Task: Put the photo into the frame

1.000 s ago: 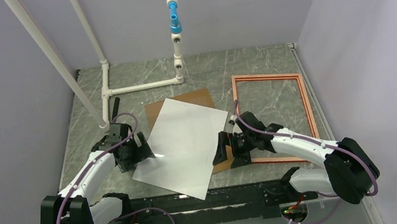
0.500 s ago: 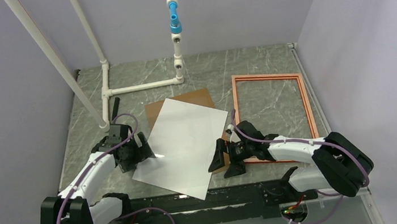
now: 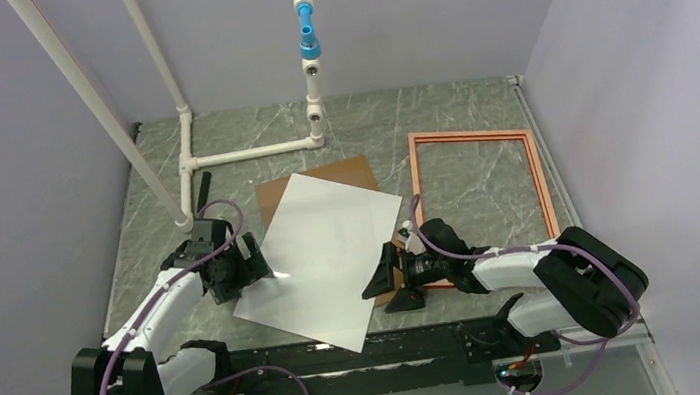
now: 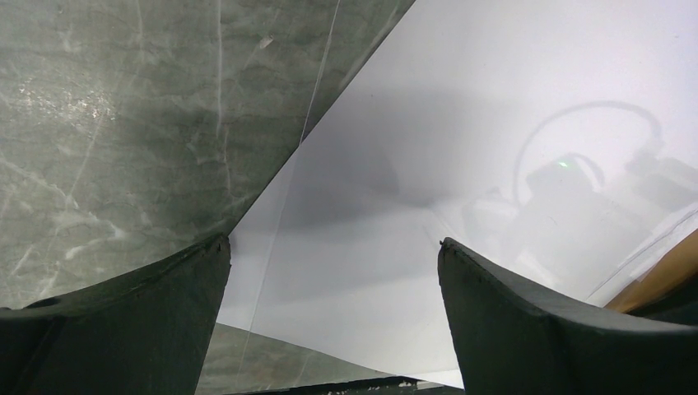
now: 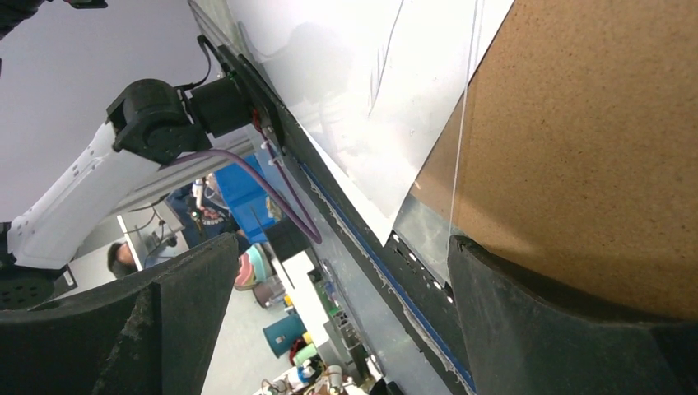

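Observation:
The photo lies white face up in the middle of the table, skewed, on top of a brown backing board. The frame lies flat to the right, pale orange-wood face up, with bare table inside it. My left gripper is open at the photo's left edge, one finger on each side of that edge; in the left wrist view the photo fills the gap of the gripper. My right gripper is open and low at the photo's near right edge, by the board's corner.
A white pipe stand with a blue fitting rises at the back left. A faint clear pane edge runs over the board. A black rail lines the near table edge. Grey walls close in both sides.
My right arm has dropped lower and moved toward the near table edge and left, bringing its open gripper down to the photo's near right edge. The left arm and the photo have not moved.

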Robot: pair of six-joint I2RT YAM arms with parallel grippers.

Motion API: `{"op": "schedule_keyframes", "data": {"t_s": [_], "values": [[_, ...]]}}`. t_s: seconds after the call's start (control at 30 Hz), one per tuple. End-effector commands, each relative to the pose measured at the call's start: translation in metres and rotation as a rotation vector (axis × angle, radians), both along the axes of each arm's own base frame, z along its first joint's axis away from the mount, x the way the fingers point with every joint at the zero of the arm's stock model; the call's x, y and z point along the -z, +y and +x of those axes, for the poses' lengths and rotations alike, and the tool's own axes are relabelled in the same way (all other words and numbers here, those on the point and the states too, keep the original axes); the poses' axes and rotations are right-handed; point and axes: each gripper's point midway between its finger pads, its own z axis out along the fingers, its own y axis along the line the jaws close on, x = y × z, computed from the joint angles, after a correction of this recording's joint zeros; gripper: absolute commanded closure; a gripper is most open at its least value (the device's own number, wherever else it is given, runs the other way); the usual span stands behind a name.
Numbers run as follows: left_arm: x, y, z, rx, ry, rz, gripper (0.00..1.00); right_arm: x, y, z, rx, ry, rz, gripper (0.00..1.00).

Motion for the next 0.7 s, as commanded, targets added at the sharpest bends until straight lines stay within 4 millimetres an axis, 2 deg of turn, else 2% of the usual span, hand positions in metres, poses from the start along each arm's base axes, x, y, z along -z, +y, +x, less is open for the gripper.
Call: {"op": "schedule_keyframes", "data": {"t_s": [0.0,0.33,0.47,0.67], "values": [[-0.005,-0.006,0.004,0.004,-0.035,-0.032,0.01,-0.020,0.008,0.009,0.022,-0.079,0.087,0.00],[-0.006,-0.008,0.004,0.014,-0.044,-0.044,0.01,-0.057,0.016,0.020,0.020,-0.211,0.184,0.00],[-0.006,-0.010,0.004,0.019,-0.045,-0.048,0.01,-0.059,0.017,0.024,0.015,-0.256,0.185,0.00],[-0.006,-0.011,0.004,0.025,-0.043,-0.048,0.01,-0.048,0.024,0.035,0.030,-0.250,0.175,0.00]]}}
